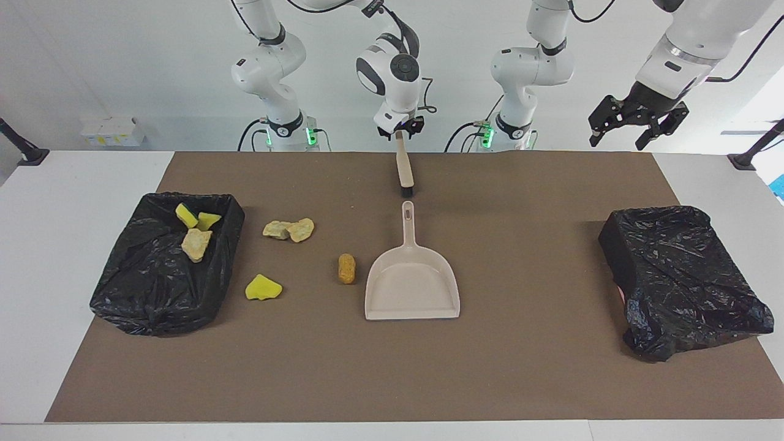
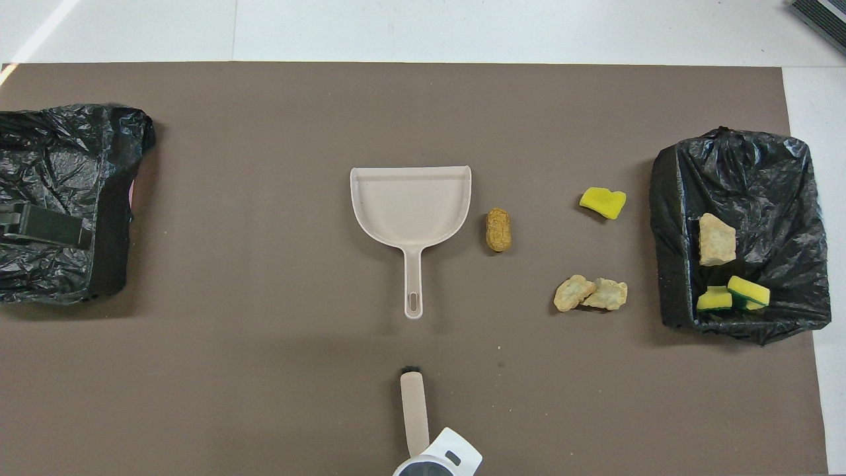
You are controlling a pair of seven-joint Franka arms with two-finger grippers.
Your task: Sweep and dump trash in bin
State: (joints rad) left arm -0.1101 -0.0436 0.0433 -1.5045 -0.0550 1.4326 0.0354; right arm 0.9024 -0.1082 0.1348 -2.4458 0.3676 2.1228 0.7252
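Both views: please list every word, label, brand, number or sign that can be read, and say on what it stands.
No text can be read in either view.
White boxes with yellow labels, beside the table at the right arm's end: print too small to read.
Dustpan, brush, two black-lined bins: no markings visible.

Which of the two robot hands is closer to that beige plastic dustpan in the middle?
The right gripper: it is at the brush handle's top, just robot-side of the beige plastic dustpan. The left gripper hangs open, raised toward the left arm's end, near the black-lined bin.
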